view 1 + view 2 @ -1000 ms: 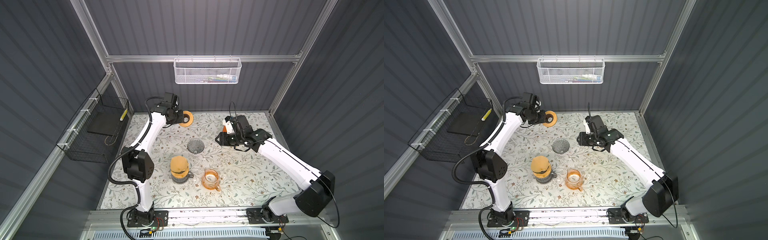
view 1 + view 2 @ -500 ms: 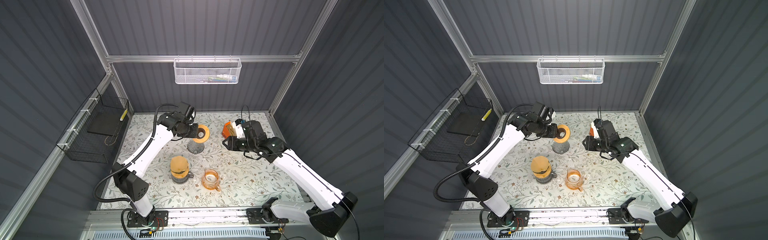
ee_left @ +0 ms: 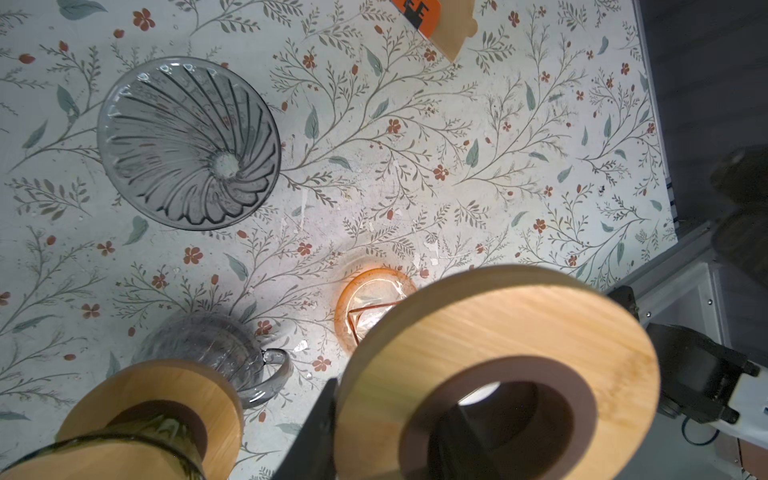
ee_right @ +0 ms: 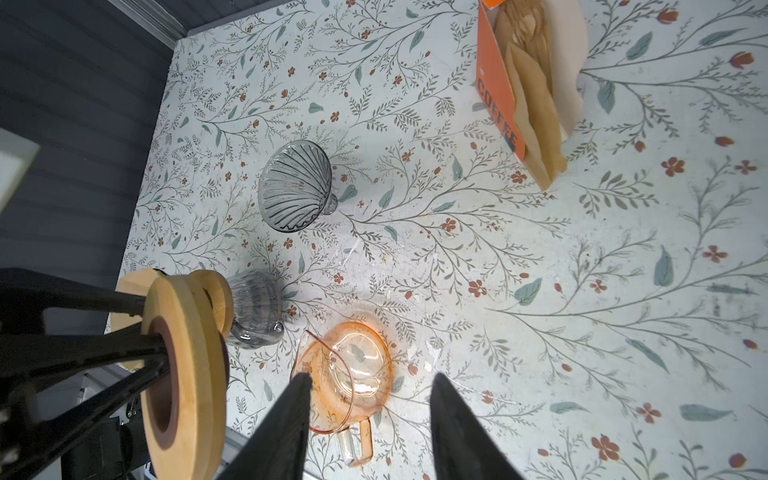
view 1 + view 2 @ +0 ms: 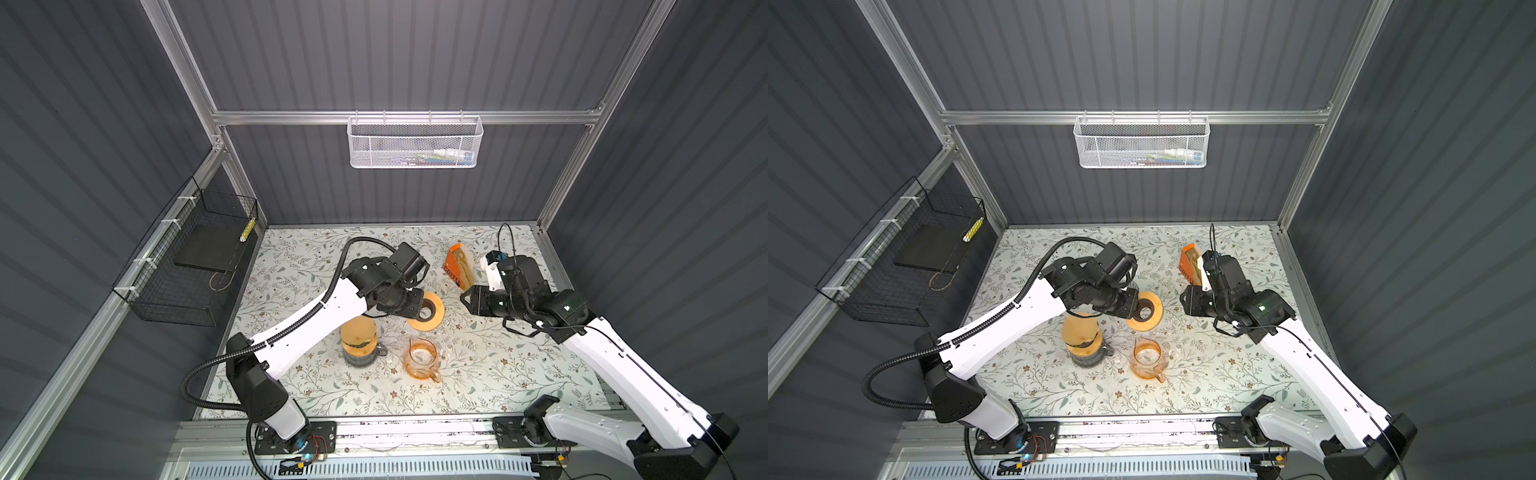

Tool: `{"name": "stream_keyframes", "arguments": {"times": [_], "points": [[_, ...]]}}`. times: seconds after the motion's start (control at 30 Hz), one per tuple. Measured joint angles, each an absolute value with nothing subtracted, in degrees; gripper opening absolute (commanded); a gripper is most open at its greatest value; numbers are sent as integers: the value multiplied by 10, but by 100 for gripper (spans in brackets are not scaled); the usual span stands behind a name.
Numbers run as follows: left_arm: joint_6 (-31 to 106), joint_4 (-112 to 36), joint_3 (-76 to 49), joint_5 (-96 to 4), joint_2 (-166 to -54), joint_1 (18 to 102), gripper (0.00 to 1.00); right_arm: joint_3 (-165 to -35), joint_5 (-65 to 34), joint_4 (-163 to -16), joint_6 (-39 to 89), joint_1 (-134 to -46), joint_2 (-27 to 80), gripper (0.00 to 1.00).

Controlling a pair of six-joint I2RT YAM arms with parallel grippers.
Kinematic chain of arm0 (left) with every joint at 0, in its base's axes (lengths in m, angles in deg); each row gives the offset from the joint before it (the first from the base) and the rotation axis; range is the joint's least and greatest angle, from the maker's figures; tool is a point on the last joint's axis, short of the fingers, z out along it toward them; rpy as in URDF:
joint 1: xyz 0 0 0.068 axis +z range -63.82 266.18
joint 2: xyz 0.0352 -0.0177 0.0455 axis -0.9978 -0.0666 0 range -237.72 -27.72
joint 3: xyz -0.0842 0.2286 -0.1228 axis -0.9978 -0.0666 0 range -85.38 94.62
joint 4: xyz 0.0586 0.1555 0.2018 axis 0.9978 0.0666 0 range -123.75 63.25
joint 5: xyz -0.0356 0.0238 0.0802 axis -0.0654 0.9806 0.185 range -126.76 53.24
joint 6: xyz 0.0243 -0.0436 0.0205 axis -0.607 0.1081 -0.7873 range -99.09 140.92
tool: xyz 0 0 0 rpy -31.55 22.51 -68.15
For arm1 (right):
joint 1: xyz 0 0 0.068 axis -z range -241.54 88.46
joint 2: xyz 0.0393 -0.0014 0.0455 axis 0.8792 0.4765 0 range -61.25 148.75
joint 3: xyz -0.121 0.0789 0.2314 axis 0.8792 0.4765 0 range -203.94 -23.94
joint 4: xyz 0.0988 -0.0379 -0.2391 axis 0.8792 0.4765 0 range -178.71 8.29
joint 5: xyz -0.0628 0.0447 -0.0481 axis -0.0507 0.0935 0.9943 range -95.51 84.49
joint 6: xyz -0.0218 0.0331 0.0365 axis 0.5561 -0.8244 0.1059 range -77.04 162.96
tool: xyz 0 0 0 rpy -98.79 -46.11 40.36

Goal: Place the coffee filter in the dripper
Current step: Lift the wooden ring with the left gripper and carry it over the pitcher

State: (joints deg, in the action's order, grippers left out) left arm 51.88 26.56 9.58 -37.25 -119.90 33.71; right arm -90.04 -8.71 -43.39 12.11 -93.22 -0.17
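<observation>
While the right gripper (image 4: 370, 382) hangs empty, jaws apart, at 5 o'clock of the filter box (image 5: 453, 270), a shallow pinch could drag out several coffee filters (image 4: 536, 108) or topple the box. The left gripper (image 5: 419, 307), clamped on a wooden ring (image 5: 436, 322), hangs above the dripper (image 3: 187, 141) and may bar the drop. The filters are thin tan papers packed tight in the box, at 1 o'clock of that ring.

- In a top view the left arm (image 5: 316, 320) rises from the lower left of the frame to its middle, wrist turned to the right.
- The left pincer (image 5: 419, 309) is clamped on a wooden ring (image 5: 424, 324), one finger through the hole.
- The right arm (image 5: 615, 353) stretches from the lower right up to the middle right.
- The right pincer (image 4: 372, 378) has its fingers spread apart, nothing between them.
</observation>
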Motion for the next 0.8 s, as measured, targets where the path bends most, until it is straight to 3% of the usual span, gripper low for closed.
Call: {"name": "stream_keyframes", "arguments": {"times": [0.8], "points": [[591, 234, -4, -363, -1234, 272, 0, -862, -102, -442, 121, -906, -8, 49]]}}
